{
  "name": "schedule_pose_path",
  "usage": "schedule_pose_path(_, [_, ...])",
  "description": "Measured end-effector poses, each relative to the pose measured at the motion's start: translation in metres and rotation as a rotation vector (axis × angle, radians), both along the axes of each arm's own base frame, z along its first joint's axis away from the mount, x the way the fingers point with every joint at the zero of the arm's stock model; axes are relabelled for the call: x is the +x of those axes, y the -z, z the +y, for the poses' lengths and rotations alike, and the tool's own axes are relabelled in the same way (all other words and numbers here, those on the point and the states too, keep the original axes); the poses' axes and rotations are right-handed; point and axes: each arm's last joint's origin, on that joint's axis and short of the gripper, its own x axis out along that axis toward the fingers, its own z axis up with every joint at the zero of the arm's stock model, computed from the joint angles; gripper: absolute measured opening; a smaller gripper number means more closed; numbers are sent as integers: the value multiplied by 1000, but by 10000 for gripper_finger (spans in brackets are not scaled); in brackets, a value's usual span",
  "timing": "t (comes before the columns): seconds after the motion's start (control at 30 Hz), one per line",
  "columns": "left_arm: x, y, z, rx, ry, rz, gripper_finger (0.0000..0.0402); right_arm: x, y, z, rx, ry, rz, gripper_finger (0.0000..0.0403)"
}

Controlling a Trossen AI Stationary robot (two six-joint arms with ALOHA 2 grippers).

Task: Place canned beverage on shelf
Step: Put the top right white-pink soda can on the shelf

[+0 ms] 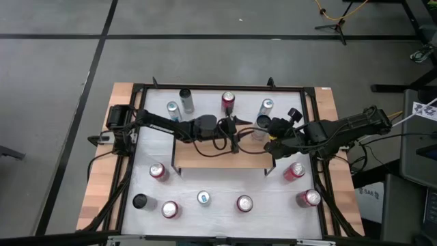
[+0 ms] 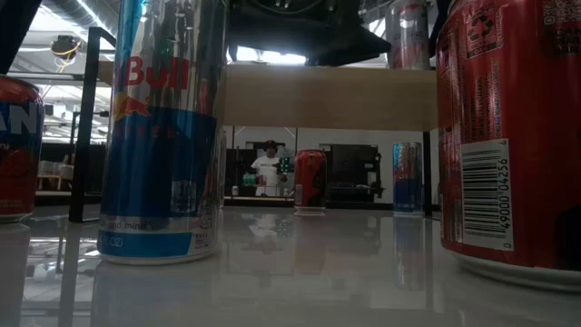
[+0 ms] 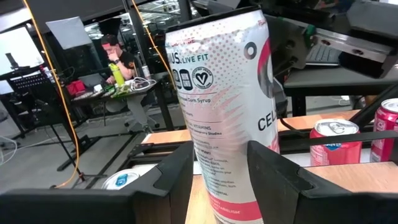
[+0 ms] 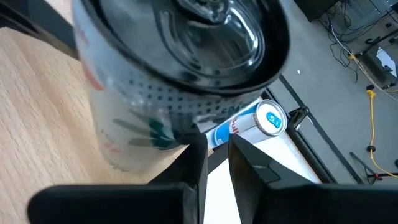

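A white canned beverage with pink print (image 3: 221,93) stands upright on the far right corner of the shelf (image 1: 218,158), a light wooden board on black legs. My left gripper (image 3: 221,152) reaches in level from the table's left and is part open at this can (image 1: 262,124). My right gripper (image 4: 216,144) is shut and slants down from the right, its tips close beside the can's lower wall (image 4: 143,134). In the low view the can (image 2: 408,32) shows above the board (image 2: 327,95). My left gripper is at the can's side wall, about its lower half (image 3: 205,168), with its two fingers (image 3: 177,177) part open. They come level from the table's left. The can is upright with its base at the shelf's top board (image 4: 37,106). My right gripper: I cannot tell whether its shut tips touch the can.
Several cans stand on the white tabletop: red (image 1: 228,101), grey (image 1: 186,99) and blue (image 1: 266,106) ones behind the shelf, others in front (image 1: 244,203) and to its right (image 1: 295,171). A blue can (image 2: 163,136) and a red one (image 2: 513,136) are near the low camera. A person (image 3: 115,53) sits beyond the table.
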Motion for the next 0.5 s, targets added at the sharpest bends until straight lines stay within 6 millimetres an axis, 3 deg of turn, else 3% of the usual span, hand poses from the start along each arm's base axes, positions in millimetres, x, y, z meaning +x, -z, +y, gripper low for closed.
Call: schedule_pose_path(0.5, [0,0,0,0,1,2,144,0,0,0,-9,4,-6,57])
